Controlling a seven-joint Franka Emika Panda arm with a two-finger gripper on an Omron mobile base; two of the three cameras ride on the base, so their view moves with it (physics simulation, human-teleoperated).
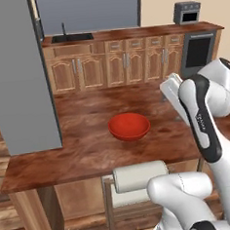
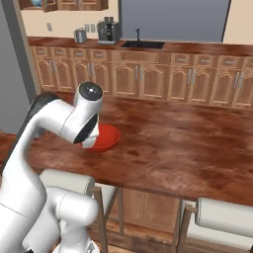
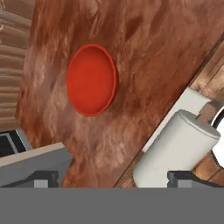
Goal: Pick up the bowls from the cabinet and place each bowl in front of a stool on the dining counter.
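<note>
— Where's the red bowl (image 1: 129, 126) right now?

— Sitting upright on the dining surface (image 1: 85, 148), nothing in it, near the front edge. From the left base camera it's about centre of the top, and a stool (image 1: 140, 176) stands at its 6 o'clock, just past the edge.

— And the claw (image 3: 112, 179)?

— Open wide, holding nothing. Through the hand camera the two dark fingertips (image 3: 43, 178) stand far apart at the bottom, with the bowl up at 11 o'clock, well clear of them, and the stool's padded top at 4 o'clock.

— Anything else nearby?

— A second stool (image 2: 225, 217) at 4 o'clock in the right base camera. Behind, the wall counter carries a sink (image 1: 72, 37) and a coffee machine (image 2: 109, 30).
</note>
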